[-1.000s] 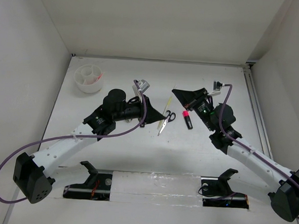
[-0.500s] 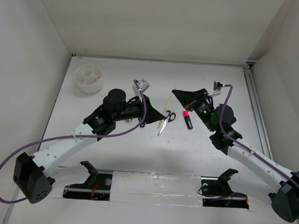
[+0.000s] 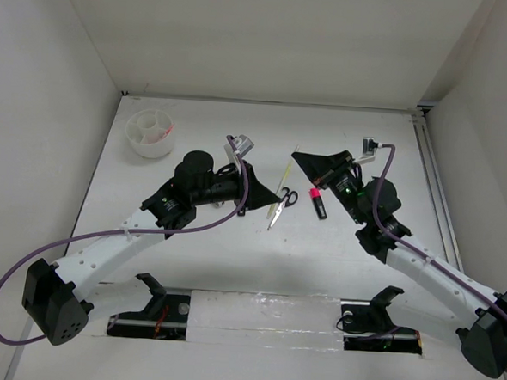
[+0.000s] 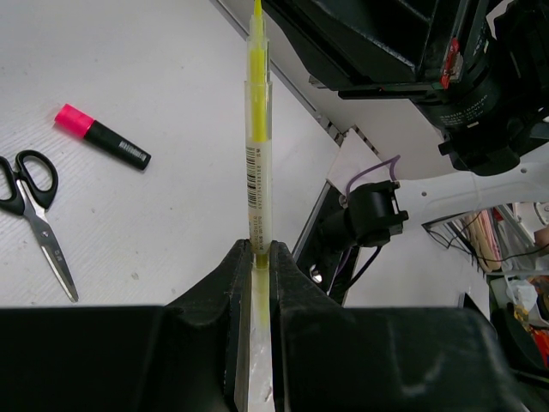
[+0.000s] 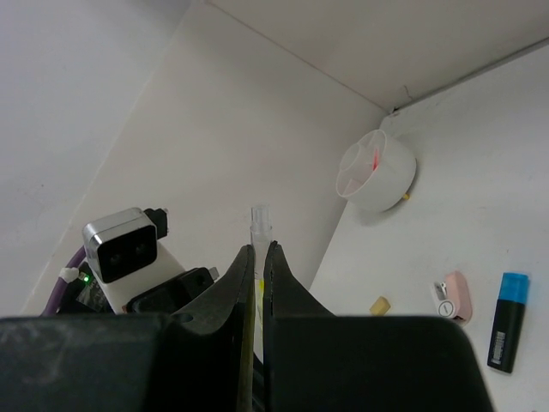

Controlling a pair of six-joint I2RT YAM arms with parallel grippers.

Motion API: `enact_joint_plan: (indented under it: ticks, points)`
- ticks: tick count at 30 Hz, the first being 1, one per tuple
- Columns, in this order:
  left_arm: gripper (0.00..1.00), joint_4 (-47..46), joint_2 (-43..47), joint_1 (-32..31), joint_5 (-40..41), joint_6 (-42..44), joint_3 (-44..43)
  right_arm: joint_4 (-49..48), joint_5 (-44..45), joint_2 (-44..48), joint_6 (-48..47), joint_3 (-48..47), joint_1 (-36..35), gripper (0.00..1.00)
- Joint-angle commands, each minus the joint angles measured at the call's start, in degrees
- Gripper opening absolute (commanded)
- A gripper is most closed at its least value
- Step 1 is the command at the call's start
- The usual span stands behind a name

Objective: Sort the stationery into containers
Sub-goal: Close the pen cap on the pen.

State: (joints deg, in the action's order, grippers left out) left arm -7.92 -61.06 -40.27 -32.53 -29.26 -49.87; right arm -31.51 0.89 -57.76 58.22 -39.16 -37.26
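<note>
You had the left gripper (image 4: 258,251) clamped on the near end of the pale-yellow stick (image 4: 256,129). Its fingers pinched the stick from both sides, and the stick ran straight out from the fingertips, lifted off the table (image 4: 154,60). At the far end your right gripper (image 5: 259,251) was closed on the same stick, whose clear tip poked just past those fingertips. The two grippers faced each other over the middle of the table, with only the stick's length between them.

Below the stick, to the left of the left fingers in that wrist's view, the scissors (image 4: 51,253) lay flat. The pink-capped marker (image 4: 103,139) lay just beyond them, not touching them. Bare tabletop stretched past both items.

To the right of the right fingers in that wrist's view, the tan eraser (image 5: 379,304), the white-pink piece (image 5: 453,298) and the blue-capped marker (image 5: 506,322) lay in a loose row, each apart from the next. Bare white table ran on from that row to the cup (image 5: 398,187).

The cup stood well away from both grippers, near the back corner where the table met the walls, with something pink in one compartment. In the overhead view the side rail (image 3: 431,197) along the table's right edge lay well clear of the right gripper. The back wall (image 3: 271,45) rose beyond a band of bare tabletop behind both grippers.
</note>
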Motion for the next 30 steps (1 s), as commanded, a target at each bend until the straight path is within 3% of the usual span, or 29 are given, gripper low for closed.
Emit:
enact_joint_plan:
  ticks: [1,30]
  points:
    - [0.00,-3.1,0.5,0.1,-1.0,0.3,-0.9,-2.9,0.6,1.1,-1.1,-1.0,-0.6,0.00]
    - [0.00,-2.0,3.2,0.1,1.4,-1.4,-2.5,0.1,2.9,0.5,-5.4,1.7,-4.0,0.00]
